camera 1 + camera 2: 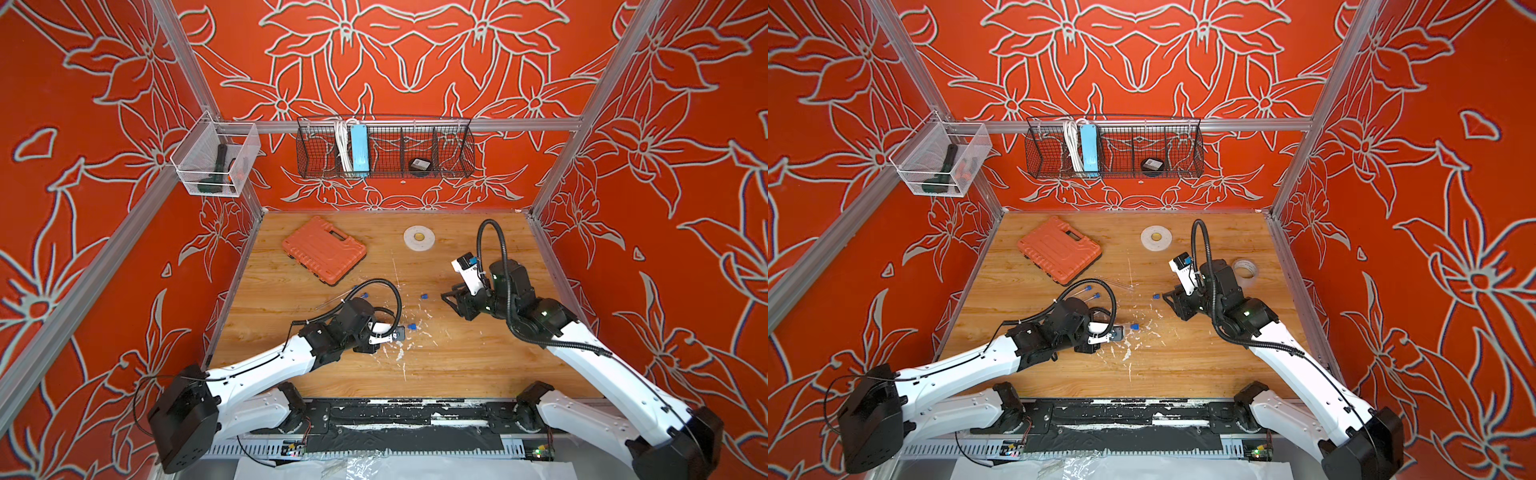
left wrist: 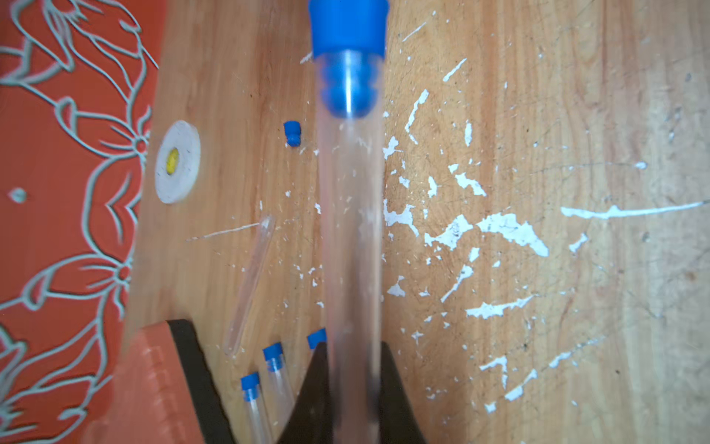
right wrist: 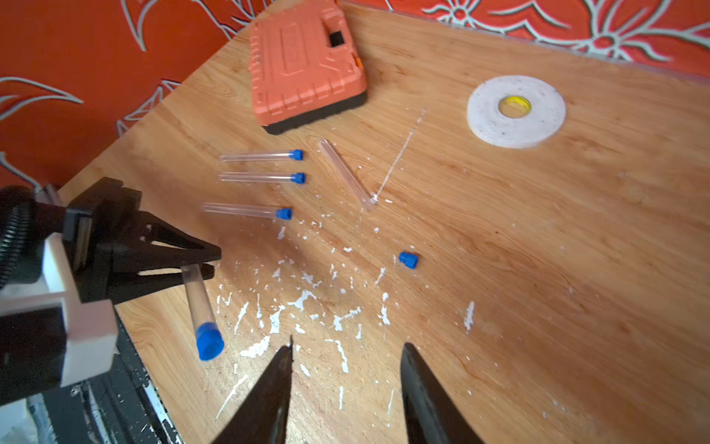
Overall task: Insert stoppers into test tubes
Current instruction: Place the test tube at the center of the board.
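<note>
Near the front middle of the scuffed wooden tabletop, a slim, colourless, see-through test tube juts from the left gripper. The gripper's black jaws are clenched on the tube's closed end. A stubby bright blue plastic stopper sits in the tube's mouth. The left wrist view shows its ribbed stem inside the glassy wall and its cap outside the rim. In both top views the capped end points away from the left arm, toward the middle of the table.

The right gripper hangs well apart from the tube, its black jaws spread and empty, touching nothing. One loose blue stopper lies alone on the wood between the two grippers. In a top view it lies just in front of the right gripper's tips.

Beyond the left gripper, three more clear tubes lie side by side, roughly parallel, each plugged with a blue cap. A fifth clear tube, unstoppered, lies at an angle just past their capped ends. White paint flecks scatter the wood around them.

Farther back lie a closed orange plastic tool case, toward the left wall, and a flat white roll of tape with a yellow core.
</note>
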Controlling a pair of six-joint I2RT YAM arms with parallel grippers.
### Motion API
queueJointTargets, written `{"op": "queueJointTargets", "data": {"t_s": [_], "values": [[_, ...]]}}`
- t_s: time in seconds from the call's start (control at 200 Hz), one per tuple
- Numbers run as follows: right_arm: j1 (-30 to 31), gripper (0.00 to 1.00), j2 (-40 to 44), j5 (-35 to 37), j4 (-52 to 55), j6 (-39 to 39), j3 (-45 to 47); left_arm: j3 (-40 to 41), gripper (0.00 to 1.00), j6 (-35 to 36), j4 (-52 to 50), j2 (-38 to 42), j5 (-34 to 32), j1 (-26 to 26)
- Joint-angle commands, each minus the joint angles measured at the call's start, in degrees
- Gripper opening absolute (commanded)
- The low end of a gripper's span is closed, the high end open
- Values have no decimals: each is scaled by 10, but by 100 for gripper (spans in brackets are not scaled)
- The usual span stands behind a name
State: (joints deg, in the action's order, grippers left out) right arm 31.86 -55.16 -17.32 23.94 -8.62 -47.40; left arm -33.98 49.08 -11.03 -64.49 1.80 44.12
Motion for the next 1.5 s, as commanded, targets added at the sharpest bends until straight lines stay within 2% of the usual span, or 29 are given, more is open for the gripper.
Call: {"op": "queueJointTargets", "data": {"t_s": [0.0, 0.335, 0.796, 1.151, 1.496], "values": [[-4, 47, 21, 33, -16, -25, 11, -27, 0, -85, -86, -41, 47, -12], [-5, 47, 53, 29, -13, -8, 24, -64, 0, -156, -140, -133, 26, -60], [-5, 47, 73, 18, -5, 3, 33, -87, 1, -163, -151, -214, 15, -103], [-6, 47, 72, 13, -4, 5, 34, -95, 16, -166, -152, -236, -2, -105], [-5, 47, 70, 13, -2, 8, 33, -99, 20, -165, -152, -246, -14, -105]]}}
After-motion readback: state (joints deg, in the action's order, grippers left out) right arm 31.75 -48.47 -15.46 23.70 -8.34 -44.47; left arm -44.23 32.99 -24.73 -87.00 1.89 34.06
